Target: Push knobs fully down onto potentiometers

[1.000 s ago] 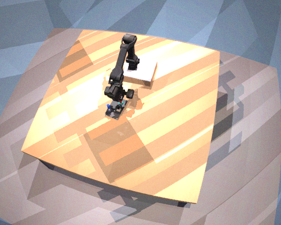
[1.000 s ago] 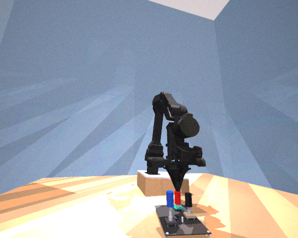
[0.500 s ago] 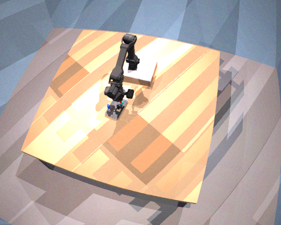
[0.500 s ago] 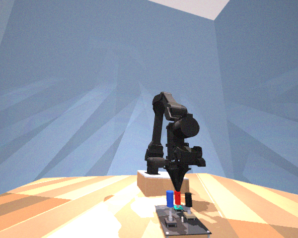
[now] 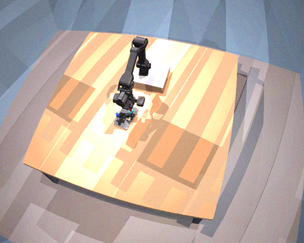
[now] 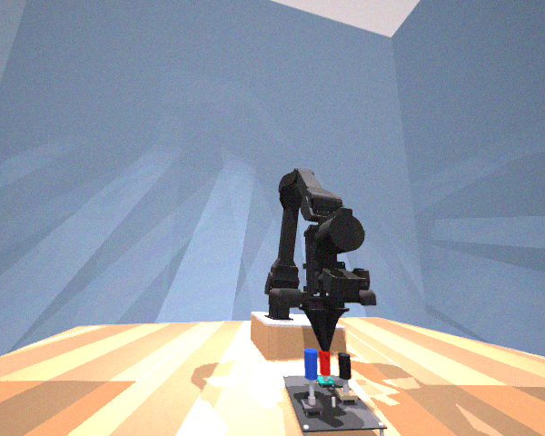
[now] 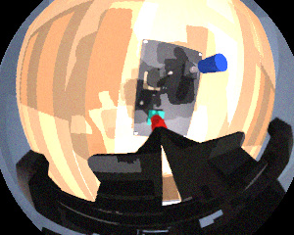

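The circuit board [image 5: 124,126] [image 6: 352,421] [image 7: 149,51] stands on short legs. The red knob [image 5: 130,110] [image 6: 324,363] [image 7: 158,121] is upright just above the teal potentiometer [image 6: 325,382] [image 7: 153,114], with at most a very small gap. The blue knob [image 5: 117,115] [image 6: 311,363] [image 7: 214,64] sits high, with a long bare shaft above its dark potentiometer [image 6: 312,406]. The black knob [image 6: 344,366] also shows bare shaft above its tan potentiometer [image 6: 347,396]. My gripper [image 6: 325,349] [image 7: 159,129] is shut and empty, its tips at the red knob's top; contact looks likely.
A short pale pin [image 6: 333,401] stands on the board between the blue and black knobs. The white-topped block [image 5: 153,78] [image 6: 296,342] under the arm's base stands behind the board. Hard shadows cross the wooden table [image 5: 94,167].
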Tool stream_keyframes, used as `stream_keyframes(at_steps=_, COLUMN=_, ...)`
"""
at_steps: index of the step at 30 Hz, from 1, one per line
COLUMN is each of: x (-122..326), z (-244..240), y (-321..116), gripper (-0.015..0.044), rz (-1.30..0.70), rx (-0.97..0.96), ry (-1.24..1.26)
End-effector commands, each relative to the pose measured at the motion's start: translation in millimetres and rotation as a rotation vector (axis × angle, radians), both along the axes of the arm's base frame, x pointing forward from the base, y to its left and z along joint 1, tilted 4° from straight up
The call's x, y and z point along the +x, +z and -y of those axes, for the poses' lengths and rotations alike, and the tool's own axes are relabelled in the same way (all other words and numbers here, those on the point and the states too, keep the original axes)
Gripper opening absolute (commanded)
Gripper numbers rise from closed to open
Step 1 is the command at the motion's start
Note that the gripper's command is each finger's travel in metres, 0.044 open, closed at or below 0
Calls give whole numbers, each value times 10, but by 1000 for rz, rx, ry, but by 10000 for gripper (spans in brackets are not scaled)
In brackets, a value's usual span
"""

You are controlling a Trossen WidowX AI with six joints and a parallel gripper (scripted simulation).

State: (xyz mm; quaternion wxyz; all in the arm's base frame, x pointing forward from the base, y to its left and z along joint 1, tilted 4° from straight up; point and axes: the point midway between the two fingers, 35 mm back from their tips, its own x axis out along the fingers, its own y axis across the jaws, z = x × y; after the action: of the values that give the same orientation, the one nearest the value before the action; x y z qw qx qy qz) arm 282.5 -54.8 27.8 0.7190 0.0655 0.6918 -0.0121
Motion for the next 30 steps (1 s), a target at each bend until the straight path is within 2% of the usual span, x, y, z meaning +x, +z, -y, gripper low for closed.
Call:
stream_keyframes(at_steps=1, x=9, z=5, y=-59, gripper=0, rz=-4, rx=-3, ry=-5)
stream_keyframes(at_steps=30, x=10, z=2, y=-99, gripper=0, rz=-4, rx=-3, ry=-5)
